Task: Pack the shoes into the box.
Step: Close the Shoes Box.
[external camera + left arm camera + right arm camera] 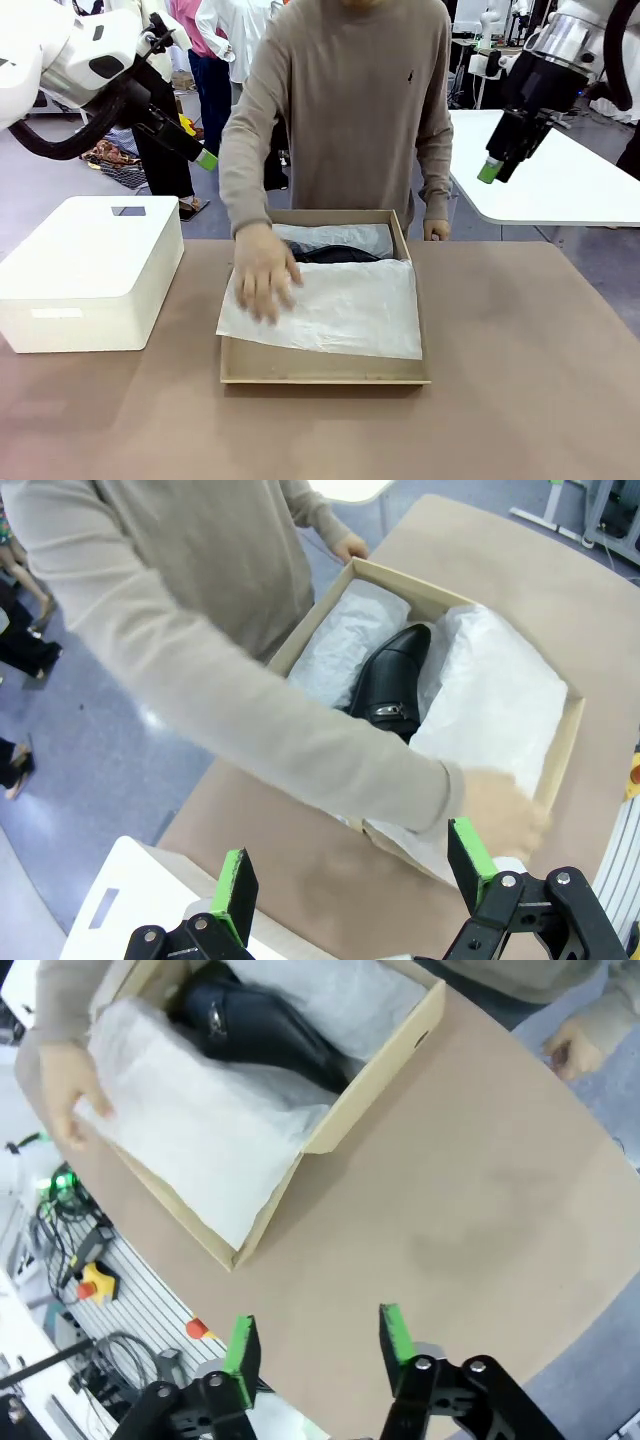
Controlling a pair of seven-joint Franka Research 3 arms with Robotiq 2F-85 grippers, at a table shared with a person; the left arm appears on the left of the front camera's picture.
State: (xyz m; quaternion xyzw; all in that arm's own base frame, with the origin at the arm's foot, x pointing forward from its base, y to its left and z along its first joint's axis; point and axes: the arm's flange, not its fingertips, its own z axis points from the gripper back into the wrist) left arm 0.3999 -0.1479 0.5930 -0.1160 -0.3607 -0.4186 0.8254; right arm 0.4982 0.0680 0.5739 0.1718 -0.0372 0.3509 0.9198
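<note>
Two claws are hanging in the air, well above the surface [520,380]. The left claw [205,160] is staying up at the left with its jaws spread wide and gripping nothing. The right claw [490,172] is hovering at the right with its fingers partly apart, also gripping nothing. The box [325,378] is sitting open in the middle of the surface, beside a white bin [90,275]. One black shoe [335,254] is lying inside at the far end, half covered by tissue [340,305]. A person's hand [262,272] is pressing on the tissue at the box's left side, while the other hand [435,230] is resting by the far right corner.
</note>
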